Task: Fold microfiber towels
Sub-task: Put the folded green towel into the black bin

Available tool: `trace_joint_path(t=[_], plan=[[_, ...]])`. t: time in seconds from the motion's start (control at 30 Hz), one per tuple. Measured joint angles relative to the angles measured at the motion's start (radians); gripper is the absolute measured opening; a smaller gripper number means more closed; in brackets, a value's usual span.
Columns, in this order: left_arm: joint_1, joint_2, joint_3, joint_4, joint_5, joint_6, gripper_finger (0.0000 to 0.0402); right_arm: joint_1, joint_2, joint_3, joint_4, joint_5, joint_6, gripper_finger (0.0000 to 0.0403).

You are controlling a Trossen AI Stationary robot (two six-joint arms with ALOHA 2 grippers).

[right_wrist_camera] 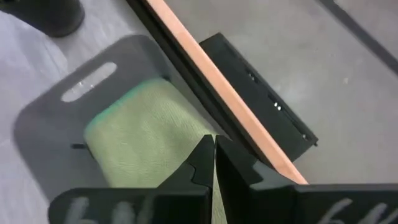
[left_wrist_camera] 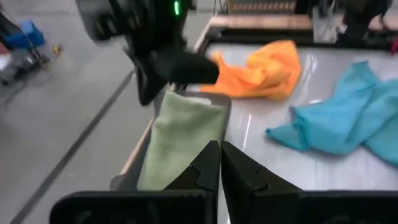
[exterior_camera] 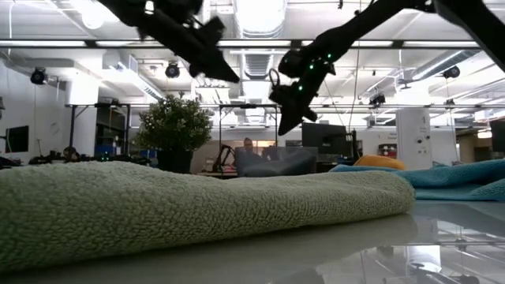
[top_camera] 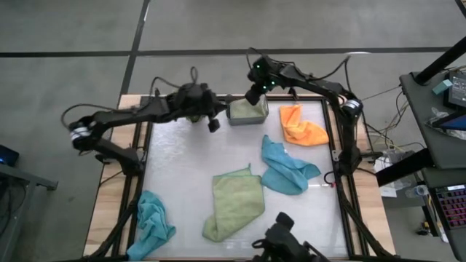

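Observation:
A folded light green towel (right_wrist_camera: 143, 143) lies inside the small grey bin (top_camera: 247, 113) at the table's far edge. My right gripper (top_camera: 253, 94) hangs shut just above the bin (right_wrist_camera: 56, 124), its tips (right_wrist_camera: 213, 146) over the towel's edge and clear of it. Left of the bin my left gripper (top_camera: 213, 125) is shut in the air and points toward the bin (left_wrist_camera: 186, 130). On the table lie an orange towel (top_camera: 302, 125), a teal towel (top_camera: 286, 166), a light green towel (top_camera: 234, 202) and a second teal towel (top_camera: 151, 224).
A potted plant (exterior_camera: 173, 126) stands at the far edge, left of the bin. The wooden table frame (right_wrist_camera: 205, 74) runs right behind the bin. Bare white tabletop (top_camera: 182, 160) lies between my left gripper and the loose towels.

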Motion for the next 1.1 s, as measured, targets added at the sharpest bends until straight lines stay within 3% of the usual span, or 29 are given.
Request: trace_joint_path(t=[0.37,0.7,0.83,1.1], plan=[[0.0,-0.261,-0.272,0.167,-0.002,0.027,0.0,0.0,0.1,0.068,-0.134,-0.001,0.063,0.0009],[0.001,-0.359,-0.343,0.183,-0.005,0.053,0.0,0.022,0.112,0.076,-0.1,-0.004,0.09,0.0009],[0.001,-0.37,-0.343,0.185,-0.005,0.054,0.0,0.05,0.142,0.071,-0.01,0.001,0.104,0.0009],[0.002,-0.37,-0.343,0.184,-0.005,0.055,0.0,0.062,0.24,0.126,0.001,0.004,0.104,0.0009]])
